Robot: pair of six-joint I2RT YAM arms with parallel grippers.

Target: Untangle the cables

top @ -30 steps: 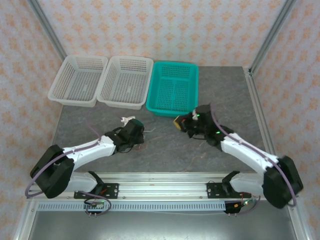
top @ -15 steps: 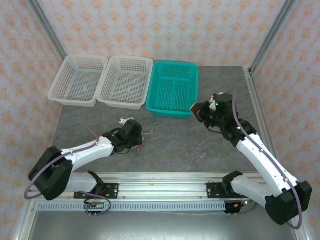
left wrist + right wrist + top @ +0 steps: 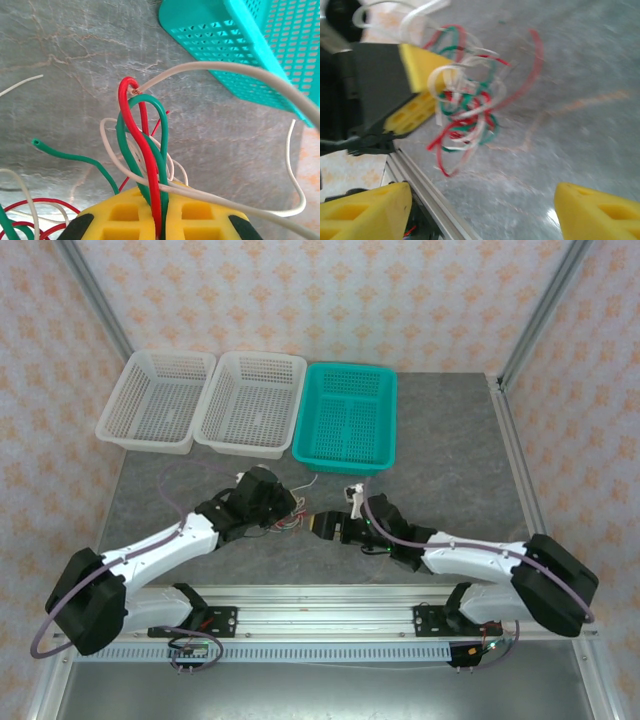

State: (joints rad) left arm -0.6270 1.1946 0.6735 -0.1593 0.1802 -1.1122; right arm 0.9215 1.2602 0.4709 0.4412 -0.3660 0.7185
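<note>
The bench (image 3: 440,440) is a grey, stone-veined slab. Three mesh baskets stand on it in a row along the far edge: a white basket (image 3: 145,437) at the left, a second white basket (image 3: 240,445) touching it, and a teal basket (image 3: 335,462) just beside that. The cables (image 3: 290,522) trail low over the bare middle; whether they rest on it cannot be told.

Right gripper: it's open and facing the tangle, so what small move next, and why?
Probably ease the right gripper forward and close on one outer strand of the cables. The left gripper is shut on them, and the right jaws stand open, short of the bundle.
</note>
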